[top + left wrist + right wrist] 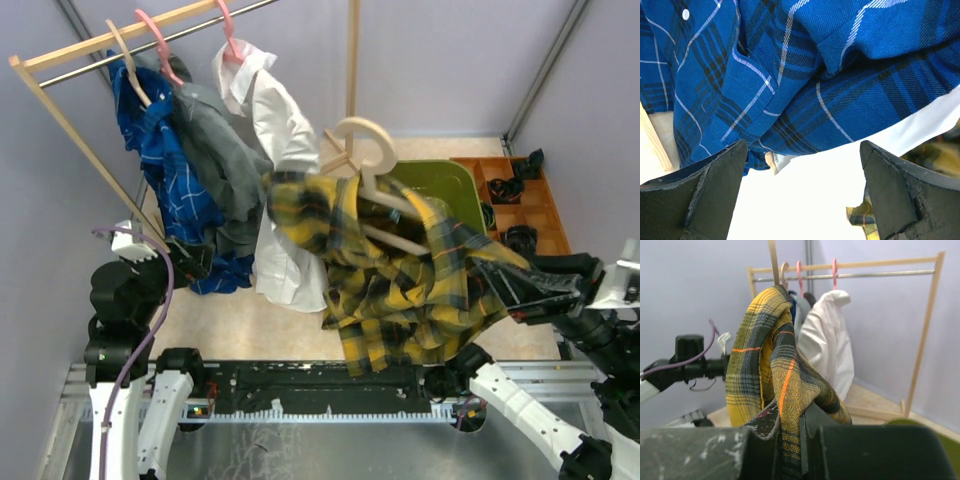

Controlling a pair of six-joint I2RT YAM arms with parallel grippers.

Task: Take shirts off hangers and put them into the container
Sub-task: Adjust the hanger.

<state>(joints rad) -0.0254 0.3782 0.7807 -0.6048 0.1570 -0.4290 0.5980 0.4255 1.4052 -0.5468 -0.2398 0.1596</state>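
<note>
The yellow plaid shirt (400, 290), draped over a pale hanger (398, 203), is clamped in the closed right gripper (801, 422); the green container (445, 180) is located nearby. The blue shirt (840, 75) is suspended just above the left gripper (802, 200), which is spread fully open and empty.

We see right fingers (765, 426) pinched on yellow plaid shirt (757, 355) | shirt rises above them | behind, we see white shirt (827, 340) on pink hanger (834, 267), on rack rod (880, 275)

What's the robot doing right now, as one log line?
right jaws: shut on yellow plaid shirt | shirt: on pale hanger, off rod | left jaws: open, facing blue shirt
</note>
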